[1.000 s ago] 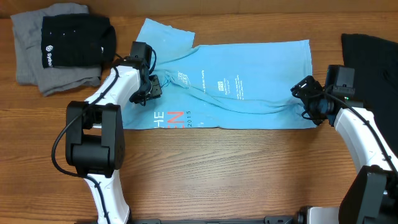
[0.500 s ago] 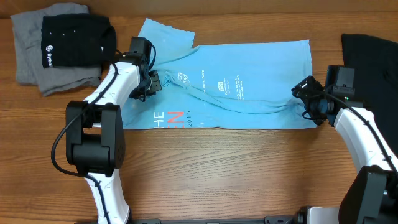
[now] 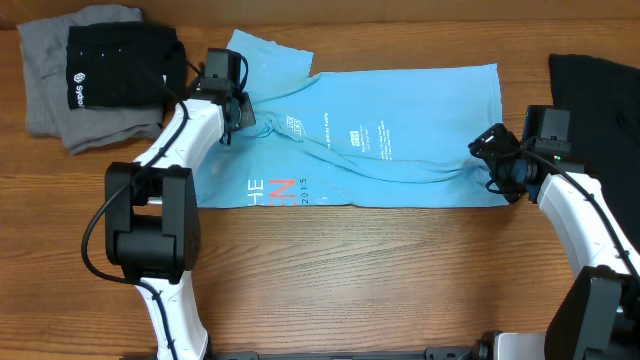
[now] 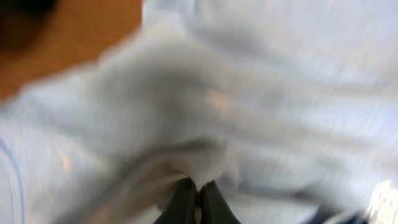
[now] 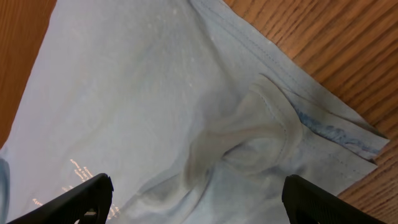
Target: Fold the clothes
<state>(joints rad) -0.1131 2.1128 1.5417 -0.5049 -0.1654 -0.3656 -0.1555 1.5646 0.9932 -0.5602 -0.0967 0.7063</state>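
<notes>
The light blue T-shirt (image 3: 400, 140) lies spread across the table, with white print in the middle and white-and-pink lettering at its near left edge. My left gripper (image 3: 238, 108) is shut on a fold of the shirt near its left end; the left wrist view shows its fingertips (image 4: 197, 198) pinching pale cloth (image 4: 249, 112). My right gripper (image 3: 493, 160) is open over the shirt's right near corner, its jaws (image 5: 198, 196) wide apart above a bunched fold (image 5: 261, 130). A folded grey garment (image 3: 50, 100) with a folded black one (image 3: 120, 65) on top sits at the far left.
Another black garment (image 3: 595, 90) lies at the far right edge of the table. Bare wooden table (image 3: 380, 270) runs along the near side.
My left gripper has moved toward the far edge and closed on a fold of the blue shirt. The right arm has not moved.
</notes>
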